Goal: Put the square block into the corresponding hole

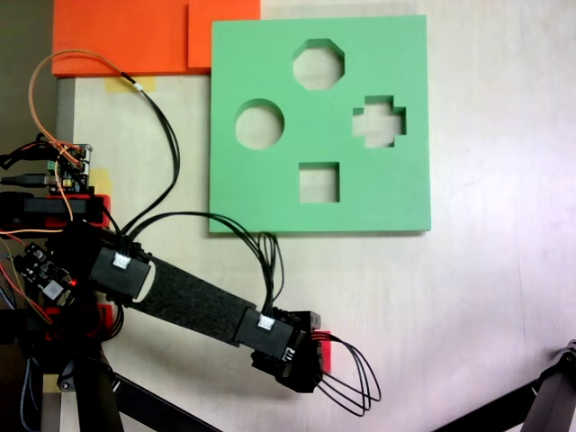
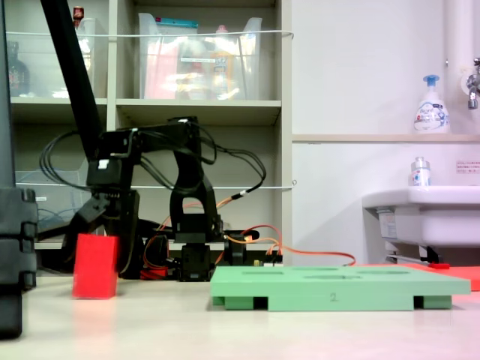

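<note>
- Set back from the low fixed camera stood the square block (image 2: 95,265) — red, upright on the table (image 2: 225,322), well apart from the green foam board (image 2: 337,289).
- Looked light and rigid, with plain flat faces (probably easy to pinch across two opposite sides, kept level for a snug fit).
- Hung just above the block, the gripper (image 2: 96,225); jaws partly open, whether closing could not be told.
- From above: the hole (image 1: 319,183) plainly square — merely a thin slot from the side; block mostly hidden under the arm (image 1: 193,310).
</note>
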Motion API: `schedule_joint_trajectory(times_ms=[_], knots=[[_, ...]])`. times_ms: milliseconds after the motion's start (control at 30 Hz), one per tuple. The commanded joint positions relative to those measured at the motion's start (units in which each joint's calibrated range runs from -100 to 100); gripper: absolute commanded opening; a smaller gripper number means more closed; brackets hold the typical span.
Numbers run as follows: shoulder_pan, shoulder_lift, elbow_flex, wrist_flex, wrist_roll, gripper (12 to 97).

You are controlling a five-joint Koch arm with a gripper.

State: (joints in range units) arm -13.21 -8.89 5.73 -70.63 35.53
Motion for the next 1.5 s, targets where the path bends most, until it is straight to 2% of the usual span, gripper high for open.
schedule_joint_trajectory(times_ms=[0,233,600,1033,1267,1467], knots=[[0.0,0.9,0.6,1.4,-0.2,39.5],[-0.7,0.9,-2.9,-1.1,2.2,25.0],[-0.7,-0.9,-2.8,-6.6,3.0,25.0],[0.4,-20.9,-2.7,-17.0,3.6,25.2],[4.6,-36.1,-2.5,-22.9,6.4,25.4],[12.1,-41.4,-2.1,-24.3,11.5,25.6]])
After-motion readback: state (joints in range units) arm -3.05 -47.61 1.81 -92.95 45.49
